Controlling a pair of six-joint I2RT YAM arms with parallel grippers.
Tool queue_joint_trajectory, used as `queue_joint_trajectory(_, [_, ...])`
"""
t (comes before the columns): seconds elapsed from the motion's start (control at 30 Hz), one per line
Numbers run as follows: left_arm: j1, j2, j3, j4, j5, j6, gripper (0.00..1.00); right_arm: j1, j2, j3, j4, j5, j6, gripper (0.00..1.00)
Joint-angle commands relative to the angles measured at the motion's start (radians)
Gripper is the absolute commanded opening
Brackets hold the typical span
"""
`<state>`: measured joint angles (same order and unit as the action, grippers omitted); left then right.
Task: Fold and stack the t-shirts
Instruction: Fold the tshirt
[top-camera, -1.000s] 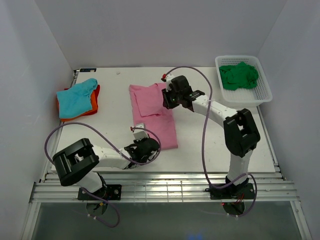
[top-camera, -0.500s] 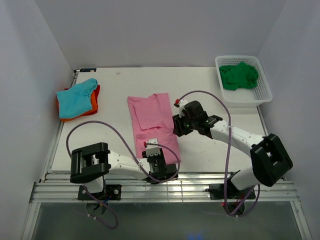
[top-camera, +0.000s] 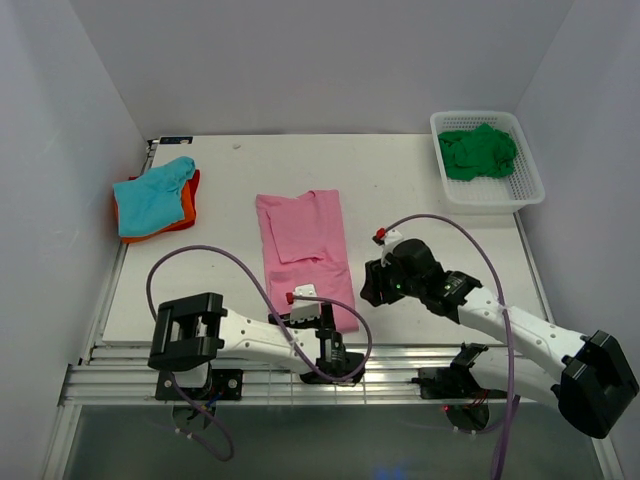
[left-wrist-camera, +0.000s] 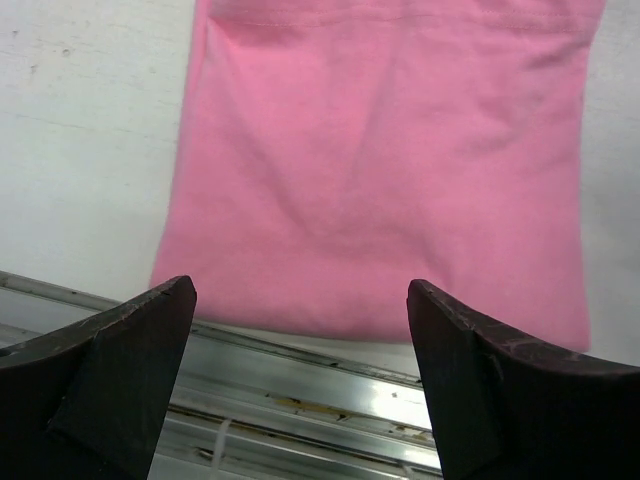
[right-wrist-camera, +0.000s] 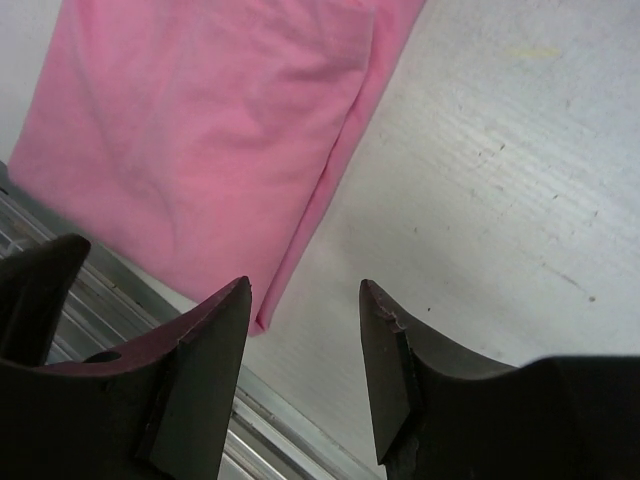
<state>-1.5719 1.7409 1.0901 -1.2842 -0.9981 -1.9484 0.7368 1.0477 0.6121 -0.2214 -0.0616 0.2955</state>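
Observation:
A long folded pink t-shirt (top-camera: 305, 250) lies flat in the middle of the table. My left gripper (top-camera: 337, 357) hangs over the front rail just below its near hem, jaws wide open and empty. In the left wrist view the pink t-shirt (left-wrist-camera: 380, 150) fills the space beyond the left gripper (left-wrist-camera: 300, 290). My right gripper (top-camera: 368, 292) is open and empty beside the shirt's near right corner. The right wrist view has that pink t-shirt (right-wrist-camera: 200, 130) left of the right gripper (right-wrist-camera: 303, 288). A teal t-shirt (top-camera: 150, 195) lies on an orange one (top-camera: 186, 208) at far left. A dark green one (top-camera: 478, 152) sits in the basket.
The white mesh basket (top-camera: 530, 195) stands at the back right corner. A metal rail (left-wrist-camera: 300, 390) runs along the table's near edge under the left gripper. White walls close in the table on three sides.
Both grippers have opened and let go of the pink t-shirt. Both arms have drawn back toward the near edge, the right one from the shirt's far end. The shirt now lies flat.

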Motion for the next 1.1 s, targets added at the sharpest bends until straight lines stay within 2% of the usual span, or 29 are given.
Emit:
queue_joint_trajectory(0.0, [-0.026, -0.072, -0.067, -0.121, 0.038, -0.187, 0.98, 0.067, -0.06, -0.043, -0.025, 0.051, 0.086, 0.54])
queue_joint_trajectory(0.2, [-0.043, -0.158, -0.246, -0.119, 0.101, -0.312, 0.98, 0.171, -0.095, -0.083, -0.033, 0.134, 0.172, 0.54])
queue_joint_trajectory(0.47, [-0.059, -0.423, -0.447, -0.112, 0.012, -0.385, 0.98, 0.228, -0.051, -0.092, -0.012, 0.181, 0.211, 0.55])
queue_joint_trajectory(0.53, [-0.063, -0.516, -0.483, -0.067, -0.01, -0.341, 0.98, 0.231, -0.049, -0.089, -0.01, 0.195, 0.22, 0.55])
queue_joint_trajectory(0.6, [-0.068, -0.622, -0.509, -0.008, -0.037, -0.223, 0.98, 0.234, -0.045, -0.086, -0.009, 0.203, 0.223, 0.55])
queue_joint_trajectory(0.7, [-0.073, -0.743, -0.578, 0.234, -0.05, 0.018, 0.98, 0.24, -0.029, -0.083, -0.007, 0.212, 0.231, 0.55])
queue_joint_trajectory(0.83, [-0.074, -1.005, -0.685, 0.452, -0.017, 0.277, 0.98, 0.254, 0.001, -0.075, -0.007, 0.227, 0.241, 0.55])
queue_joint_trajectory(0.93, [-0.074, -1.125, -0.74, 0.517, 0.027, 0.359, 0.98, 0.265, 0.027, -0.071, -0.001, 0.233, 0.246, 0.55])
queue_joint_trajectory(1.07, [-0.076, -1.105, -0.756, 0.534, 0.05, 0.37, 0.98, 0.279, 0.06, -0.063, 0.02, 0.244, 0.252, 0.55])
